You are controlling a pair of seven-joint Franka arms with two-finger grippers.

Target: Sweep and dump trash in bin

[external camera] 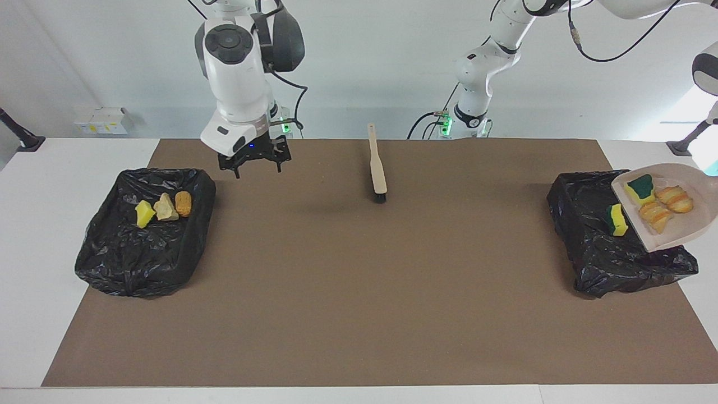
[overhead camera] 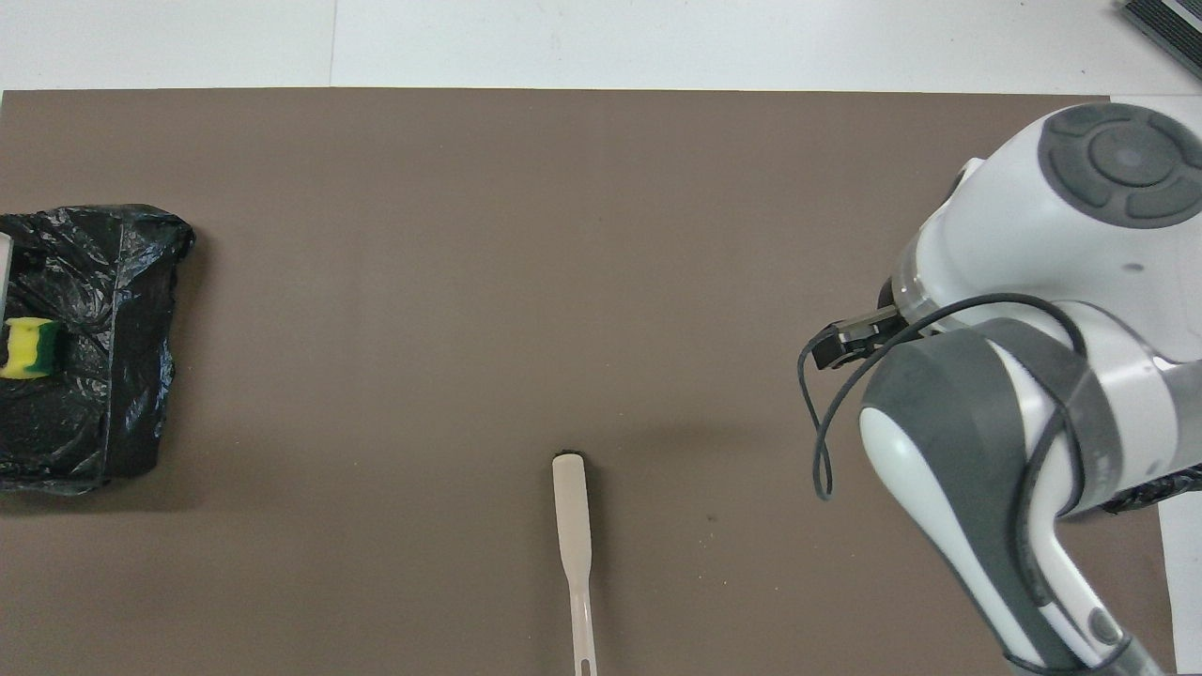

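Note:
A beige dustpan (external camera: 681, 230) hangs tilted over the black-bagged bin (external camera: 594, 252) at the left arm's end of the table. Its handle runs out of view toward my left gripper, which does not show. On the pan lie a green-and-yellow sponge piece (external camera: 640, 188) and orange-brown lumps (external camera: 664, 209). Another sponge piece (external camera: 617, 219) (overhead camera: 28, 347) lies in that bin (overhead camera: 103, 376). My right gripper (external camera: 257, 167) hangs open and holds nothing, over the mat beside the other bin (external camera: 129, 264). In that other bin lie three scraps of trash (external camera: 165, 207). Between the bins, the brush (external camera: 377, 168) (overhead camera: 573, 535) lies on the mat.
A brown mat (external camera: 359, 292) covers most of the white table. In the overhead view my right arm (overhead camera: 1024, 394) hides nearly all of the bin at its end. Small white boxes (external camera: 101, 120) stand at the table's edge near the robots.

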